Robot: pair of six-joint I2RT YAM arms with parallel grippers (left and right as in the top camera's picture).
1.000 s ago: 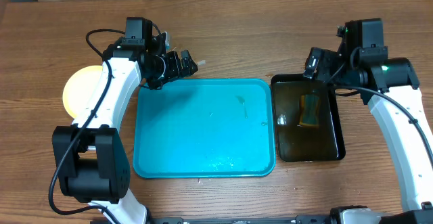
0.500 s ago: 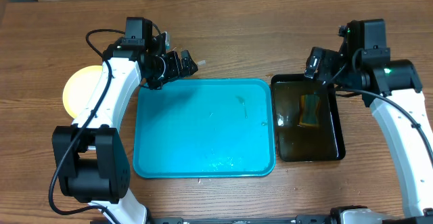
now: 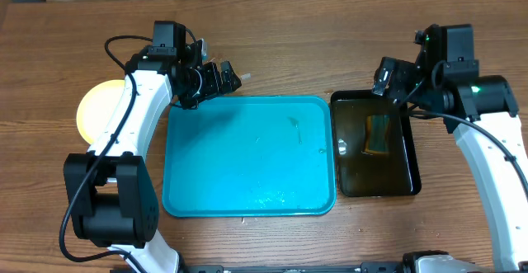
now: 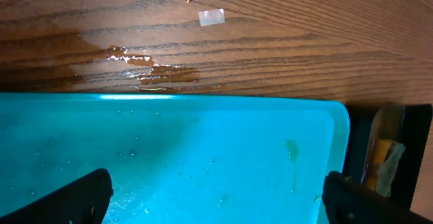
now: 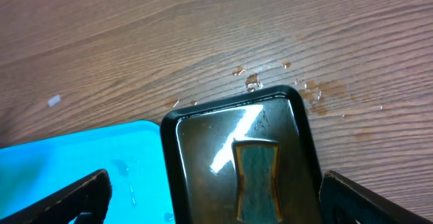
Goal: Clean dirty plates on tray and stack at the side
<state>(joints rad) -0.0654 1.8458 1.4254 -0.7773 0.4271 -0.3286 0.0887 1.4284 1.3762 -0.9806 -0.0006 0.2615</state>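
The turquoise tray (image 3: 247,153) lies mid-table with no plates on it, only wet streaks; it also shows in the left wrist view (image 4: 169,156) and the right wrist view (image 5: 74,170). A pale yellow plate (image 3: 97,108) lies on the table left of the tray, partly hidden by my left arm; I cannot tell if other plates lie under it. My left gripper (image 3: 221,79) is open and empty above the tray's far left corner. My right gripper (image 3: 394,82) is open and empty above the far end of the black basin.
A black basin (image 3: 375,145) of dark liquid stands right of the tray, with a sponge (image 3: 378,134) lying in it, seen also in the right wrist view (image 5: 257,180). Spilled liquid (image 4: 155,72) wets the wood beyond the tray. A small white scrap (image 4: 211,17) lies farther off.
My right arm has drifted very slightly to the right. Nothing else has moved.
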